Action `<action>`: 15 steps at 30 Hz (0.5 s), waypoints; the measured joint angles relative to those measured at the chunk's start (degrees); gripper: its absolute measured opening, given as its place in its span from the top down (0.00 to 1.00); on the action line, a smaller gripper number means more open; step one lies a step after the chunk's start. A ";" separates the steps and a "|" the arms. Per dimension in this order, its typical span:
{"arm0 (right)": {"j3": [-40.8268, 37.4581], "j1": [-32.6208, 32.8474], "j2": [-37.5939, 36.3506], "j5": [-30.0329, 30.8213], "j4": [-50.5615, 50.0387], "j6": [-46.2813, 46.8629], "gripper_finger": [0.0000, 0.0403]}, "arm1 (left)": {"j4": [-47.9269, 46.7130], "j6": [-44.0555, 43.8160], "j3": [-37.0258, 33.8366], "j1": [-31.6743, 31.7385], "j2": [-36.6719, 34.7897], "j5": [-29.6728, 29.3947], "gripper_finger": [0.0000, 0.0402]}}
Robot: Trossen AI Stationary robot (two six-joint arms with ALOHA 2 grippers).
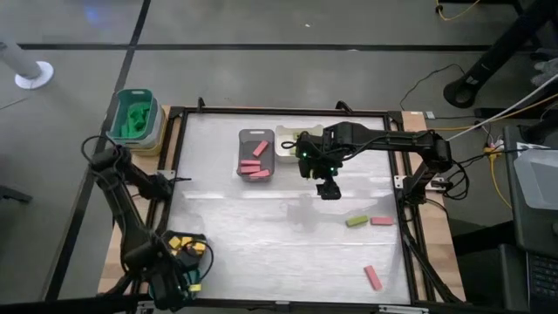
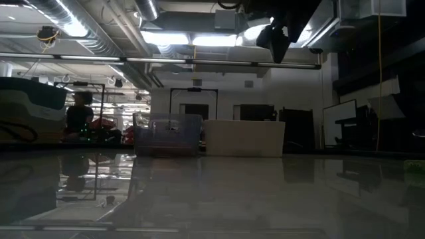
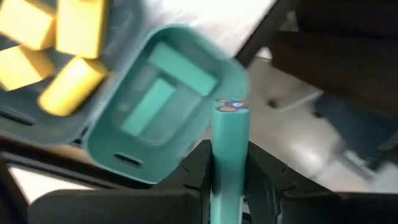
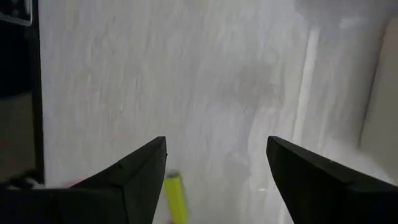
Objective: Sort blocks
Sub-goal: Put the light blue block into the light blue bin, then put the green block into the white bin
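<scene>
Currently clamped in left gripper (image 3: 229, 186): teal block (image 3: 230, 140), upright, poised at rim of teal tray (image 3: 112, 140) at lower left of high view. Risk — off-centre release, block tipping over the rim and off the table edge just beside; yellow blocks (image 3: 68, 93) in the neighbouring tray, so drift that way means a mis-sort. Right gripper (image 1: 328, 189) spread wide, empty, hovering mid-frame over bare table. Green block (image 1: 357, 221) and pink block (image 1: 382, 221) almost touching end to end at right — a grab at one likely to nudge the other. Another pink (image 1: 372, 277) near lower right edge; little margin there. Ample room centre.
</scene>
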 joint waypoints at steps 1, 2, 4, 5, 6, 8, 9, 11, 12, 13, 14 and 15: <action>0.00 0.00 0.00 0.20 -0.10 1.88 0.31 | -0.76 0.12 -0.02 -0.44 0.57 0.02 0.85; 0.00 0.02 0.00 0.26 -0.19 3.89 0.31 | -1.51 0.83 -0.02 -0.82 1.11 0.00 0.85; 0.00 0.46 0.00 1.52 -0.69 7.85 0.31 | -3.14 3.54 -0.02 -1.33 2.04 0.00 0.84; 0.00 0.79 0.00 3.02 -1.07 9.90 0.31 | -3.97 5.04 -0.02 -1.52 2.66 0.02 0.83; 0.00 1.28 0.00 4.99 -1.42 11.92 0.31 | -5.19 6.47 -0.02 -1.68 3.26 0.01 0.82; 0.00 2.70 0.00 9.08 -2.01 16.41 0.31 | -8.53 8.31 -0.02 -1.80 4.36 0.05 0.80; 0.00 3.52 0.00 10.83 -2.28 18.58 0.31 | -10.51 9.29 -0.02 -1.80 4.77 0.09 0.78; 0.00 5.31 0.00 12.68 -2.61 23.00 0.31 | -13.70 11.48 -0.02 -1.78 5.54 0.09 0.74; 0.00 6.20 0.00 12.98 -2.60 25.13 0.31 | -14.80 13.22 -0.02 -1.80 5.87 0.12 0.72; 0.00 7.05 0.00 13.11 -2.57 27.09 0.31 | -15.63 15.03 -0.02 -1.78 6.14 0.18 0.70; 0.00 7.92 0.00 13.14 -2.56 29.15 0.31 | -15.99 17.15 -0.03 -1.78 6.27 0.20 0.68; 0.00 8.79 0.00 13.15 -2.53 31.21 0.31 | -15.82 19.69 -0.04 -1.78 6.29 0.24 0.67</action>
